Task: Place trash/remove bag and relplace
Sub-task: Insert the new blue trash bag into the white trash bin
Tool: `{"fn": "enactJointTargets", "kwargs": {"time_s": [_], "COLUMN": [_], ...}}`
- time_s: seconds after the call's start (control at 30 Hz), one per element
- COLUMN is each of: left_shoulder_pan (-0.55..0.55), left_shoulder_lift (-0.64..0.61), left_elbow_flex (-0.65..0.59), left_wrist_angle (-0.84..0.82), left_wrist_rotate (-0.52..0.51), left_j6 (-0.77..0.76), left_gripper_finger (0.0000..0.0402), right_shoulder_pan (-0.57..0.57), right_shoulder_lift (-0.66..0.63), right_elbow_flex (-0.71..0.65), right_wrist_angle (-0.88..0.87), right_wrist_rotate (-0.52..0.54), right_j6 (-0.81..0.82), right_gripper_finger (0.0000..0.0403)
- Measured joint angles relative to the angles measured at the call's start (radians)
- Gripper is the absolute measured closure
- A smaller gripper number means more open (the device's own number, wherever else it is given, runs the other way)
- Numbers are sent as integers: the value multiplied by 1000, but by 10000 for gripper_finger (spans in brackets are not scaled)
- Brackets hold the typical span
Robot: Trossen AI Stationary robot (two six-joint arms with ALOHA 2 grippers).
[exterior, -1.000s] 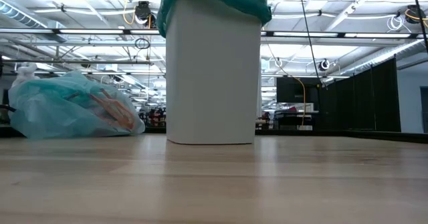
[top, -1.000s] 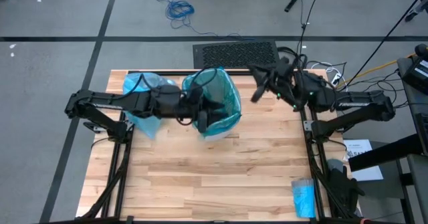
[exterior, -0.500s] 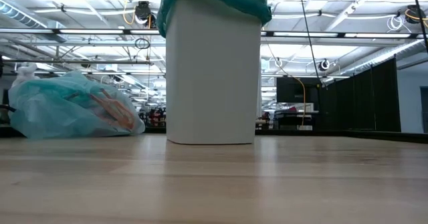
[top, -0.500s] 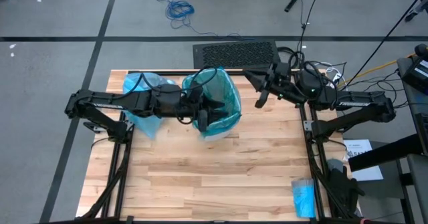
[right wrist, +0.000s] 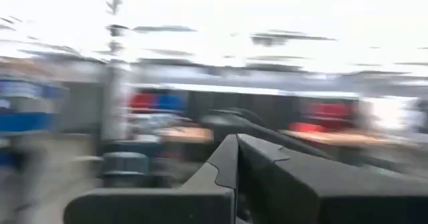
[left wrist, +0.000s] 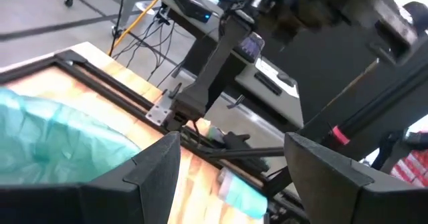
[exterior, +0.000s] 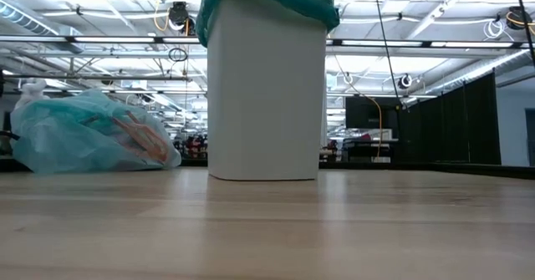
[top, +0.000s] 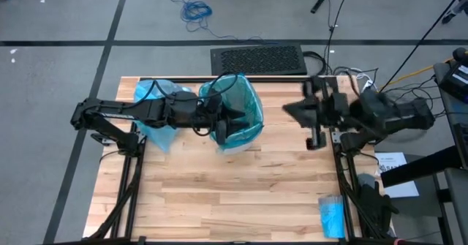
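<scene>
Wooden counter (top: 219, 194): a white bin (exterior: 266, 88) lined in teal; the left claw (top: 228, 125) hangs spread over its mouth, the right claw (top: 292, 112) pressed together beside it. The filled pale-blue bag (exterior: 88, 138) lies just left of the bin.

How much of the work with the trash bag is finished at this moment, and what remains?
Done: the filled light-blue bag lies on the table beside the white bin, and a teal liner covers the bin's rim. In hand: the left gripper, open, hovers at the rim; the right gripper is shut, off to the side. Left: possibly settling the liner.
</scene>
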Motion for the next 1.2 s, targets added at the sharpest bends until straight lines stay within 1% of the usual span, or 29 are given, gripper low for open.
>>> {"fn": "enactJointTargets", "kwargs": {"time_s": [0.07,0.1,0.13,0.27,0.37,0.4,0.47,0.5,0.63,0.77,0.83,0.9,0.97,1.1,1.2], "left_shoulder_pan": [5,4,3,12,10,13,26,32,48,92,119,151,188,264,310], "left_shoulder_lift": [0,0,0,3,3,3,3,3,3,3,3,3,-1,-25,-60], "left_elbow_flex": [0,0,0,0,0,0,0,0,0,0,0,0,0,0,0], "left_wrist_angle": [10,12,15,8,7,12,13,15,18,25,26,21,-6,-166,-301], "left_wrist_rotate": [4,4,4,9,15,13,-3,-19,-71,-140,-145,-146,-146,-128,-120], "left_j6": [29,21,-1,-42,-42,-42,-39,-36,-38,16,56,89,89,60,53], "left_gripper_finger": [141,141,141,141,141,141,141,141,141,141,141,141,141,141,141], "right_shoulder_pan": [-14,-23,-28,-33,-46,-53,-66,-71,-92,-102,-124,-153,-194,-297,-366], "right_shoulder_lift": [6,10,14,2,4,9,18,18,8,13,13,21,33,38,50], "right_elbow_flex": [0,-1,-4,-1,-1,-1,-4,-6,-2,-4,-3,-3,-3,-3,21], "right_wrist_angle": [11,3,-19,-34,-106,-133,-202,-229,-337,-410,-416,-415,-427,-446,-531], "right_wrist_rotate": [198,251,267,186,242,243,200,196,235,181,152,81,-18,-147,-213], "right_j6": [-24,-24,-20,-24,5,22,65,87,112,131,130,156,212,267,289], "right_gripper_finger": [403,403,403,403,403,403,403,403,403,403,403,403,403,403,403]}}
